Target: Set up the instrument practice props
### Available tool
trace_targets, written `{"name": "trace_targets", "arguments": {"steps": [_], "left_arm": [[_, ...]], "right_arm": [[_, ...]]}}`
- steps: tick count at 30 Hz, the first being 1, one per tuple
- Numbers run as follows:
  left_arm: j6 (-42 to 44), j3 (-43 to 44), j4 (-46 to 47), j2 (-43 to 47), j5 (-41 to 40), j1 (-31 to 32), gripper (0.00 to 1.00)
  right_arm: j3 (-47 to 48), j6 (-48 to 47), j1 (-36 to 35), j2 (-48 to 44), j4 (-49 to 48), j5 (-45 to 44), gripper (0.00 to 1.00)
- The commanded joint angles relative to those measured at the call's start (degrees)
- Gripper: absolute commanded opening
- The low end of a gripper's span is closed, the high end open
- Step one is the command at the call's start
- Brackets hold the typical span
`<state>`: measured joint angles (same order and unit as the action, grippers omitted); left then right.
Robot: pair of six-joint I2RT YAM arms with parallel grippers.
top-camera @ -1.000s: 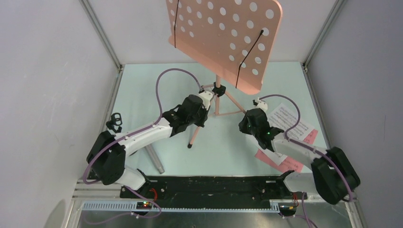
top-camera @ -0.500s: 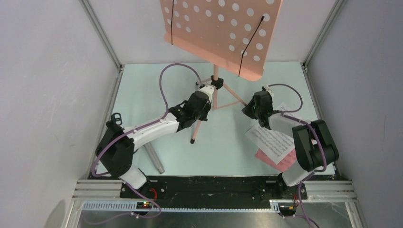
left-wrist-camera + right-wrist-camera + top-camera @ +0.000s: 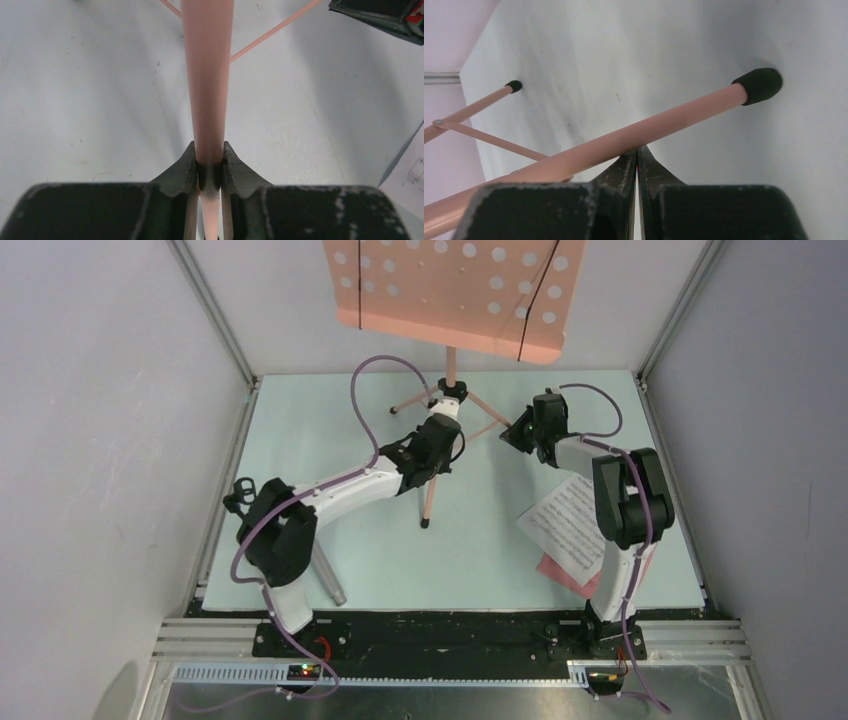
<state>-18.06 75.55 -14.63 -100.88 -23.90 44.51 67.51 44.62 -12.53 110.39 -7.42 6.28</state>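
The salmon-pink music stand [image 3: 455,290] stands at the back of the table, its perforated desk up high. My left gripper [image 3: 437,445] is shut on the stand's front leg [image 3: 207,75], which runs up between the fingers [image 3: 180,170]. My right gripper [image 3: 522,432] is shut and empty, its tips [image 3: 637,152] touching the underside of the right leg [image 3: 649,130] near that leg's black foot cap [image 3: 759,85]. A white sheet-music page [image 3: 570,525] lies over a pink page [image 3: 565,575] at the right. The grey microphone [image 3: 325,575] and the small black mic stand [image 3: 240,495] sit at the left.
Grey walls with metal corner posts close in the pale table [image 3: 300,440] on three sides. The right arm's links [image 3: 625,495] stand over the pages. The stand's third leg foot [image 3: 514,86] rests near the back wall.
The stand has moved back and its desk has turned more square to the back wall. My left gripper went with the leg. My right gripper moved back from the pages to the right leg.
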Motion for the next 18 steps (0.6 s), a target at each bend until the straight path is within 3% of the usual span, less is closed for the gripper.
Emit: {"name": "trace_targets", "arguments": {"steps": [1, 8, 11, 13, 16, 18], "left_arm": [[-2.1, 8.4, 2.0, -3.4, -3.5, 0.3, 0.03], [-0.3, 15.6, 0.6, -10.1, 0.8, 0.4, 0.09], [-0.5, 16.7, 0.4, -11.2, 2.3, 0.4, 0.16], [-0.8, 16.8, 0.4, -11.3, 2.5, 0.4, 0.24], [-1.0, 15.8, 0.4, -9.8, 2.5, 0.4, 0.45], [-0.6, 14.8, 0.4, -8.0, 2.7, 0.4, 0.53]], "right_arm": [[8.3, 1.4, 1.4, 4.9, -2.1, 2.7, 0.08], [16.8, -1.0, 3.4, 10.5, 1.6, 7.1, 0.14], [17.7, -1.0, 4.4, 11.2, 2.4, 8.4, 0.16], [17.9, -2.0, 4.7, 10.8, 3.5, 8.4, 0.18], [18.0, -5.5, 5.1, 8.3, 9.4, 7.8, 0.23], [17.9, -7.6, 5.3, 5.9, 15.0, 6.2, 0.26]]}}
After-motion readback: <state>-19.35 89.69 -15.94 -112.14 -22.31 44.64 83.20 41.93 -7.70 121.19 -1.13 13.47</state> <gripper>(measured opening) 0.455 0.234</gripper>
